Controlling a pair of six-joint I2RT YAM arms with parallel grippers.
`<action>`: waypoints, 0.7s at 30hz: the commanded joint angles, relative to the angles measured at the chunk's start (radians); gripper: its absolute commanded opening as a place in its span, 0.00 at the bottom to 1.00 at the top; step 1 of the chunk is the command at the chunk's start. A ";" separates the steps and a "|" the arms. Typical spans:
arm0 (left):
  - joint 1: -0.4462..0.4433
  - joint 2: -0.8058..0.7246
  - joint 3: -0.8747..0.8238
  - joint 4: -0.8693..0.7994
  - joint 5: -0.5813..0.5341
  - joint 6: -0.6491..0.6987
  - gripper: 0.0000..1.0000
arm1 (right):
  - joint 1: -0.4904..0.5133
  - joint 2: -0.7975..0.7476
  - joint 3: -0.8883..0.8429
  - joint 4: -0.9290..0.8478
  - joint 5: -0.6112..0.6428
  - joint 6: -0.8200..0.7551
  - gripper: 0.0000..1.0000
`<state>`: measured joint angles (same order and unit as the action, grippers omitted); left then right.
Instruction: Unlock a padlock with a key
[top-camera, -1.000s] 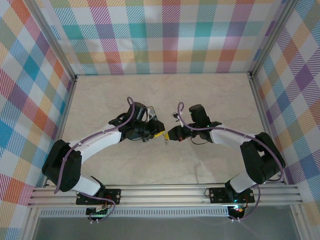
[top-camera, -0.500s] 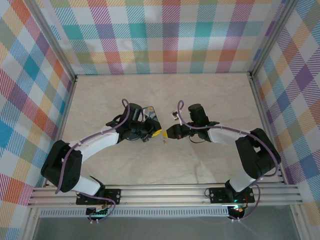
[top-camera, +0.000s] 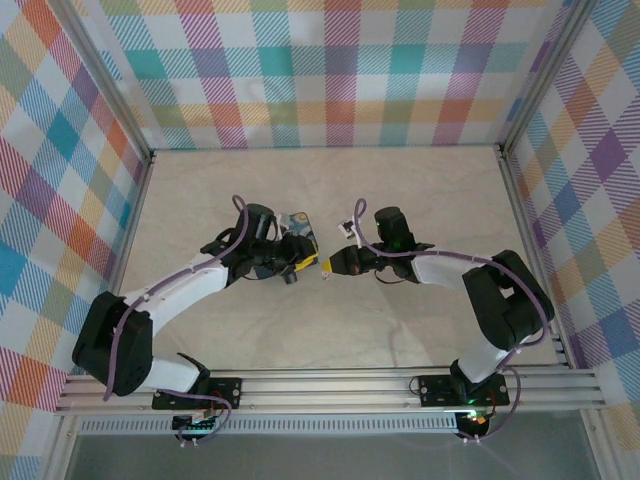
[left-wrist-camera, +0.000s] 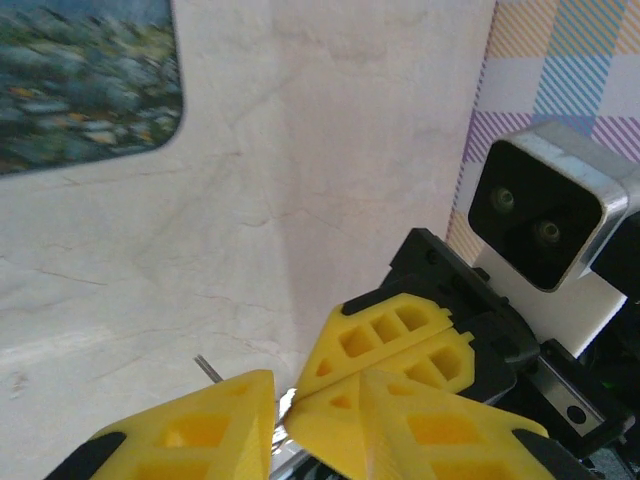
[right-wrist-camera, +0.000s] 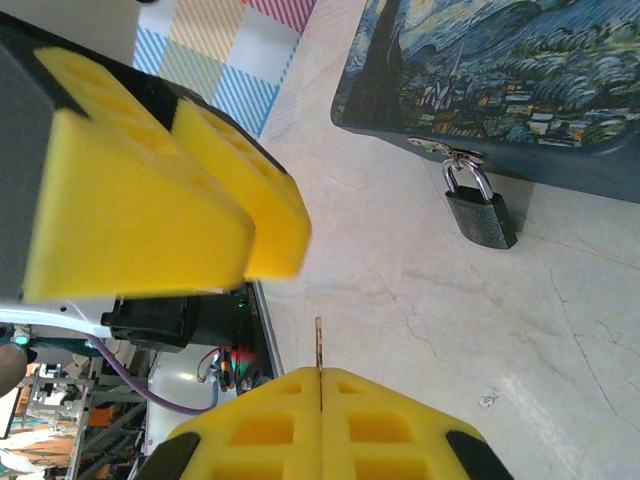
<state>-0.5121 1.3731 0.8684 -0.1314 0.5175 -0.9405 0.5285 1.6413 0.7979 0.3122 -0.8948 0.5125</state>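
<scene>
The right fingers (right-wrist-camera: 260, 420) are pressed tight on the key (right-wrist-camera: 318, 345), its thin blade poking out. The left fingers (right-wrist-camera: 130, 200) sit just beside them, nearly together (whether they pinch anything, I cannot tell). The small dark padlock (right-wrist-camera: 482, 218) hangs from the hasp of the starry-night box (right-wrist-camera: 500, 70), resting on the desk (right-wrist-camera: 420, 300) mid-scene.

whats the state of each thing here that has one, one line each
padlock, shackle closed, hanging from the box's hasp
starry print box, hasp fastened by the padlock
key, pinched in the right claw, blade sticking out, not in the padlock
right claw, shut on the key
left claw, near the key tip, partly open
</scene>
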 joint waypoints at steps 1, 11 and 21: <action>0.023 -0.026 0.030 -0.088 -0.024 0.069 0.29 | -0.007 -0.008 0.031 0.002 -0.029 -0.012 0.00; 0.023 0.017 -0.037 0.073 0.040 -0.028 0.28 | 0.036 0.022 0.046 0.090 -0.038 0.055 0.00; 0.015 0.011 -0.056 0.090 0.044 -0.047 0.25 | 0.061 0.057 0.066 0.142 -0.024 0.091 0.00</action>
<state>-0.4942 1.3865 0.8307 -0.0673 0.5407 -0.9726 0.5835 1.6791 0.8288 0.4038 -0.9024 0.5907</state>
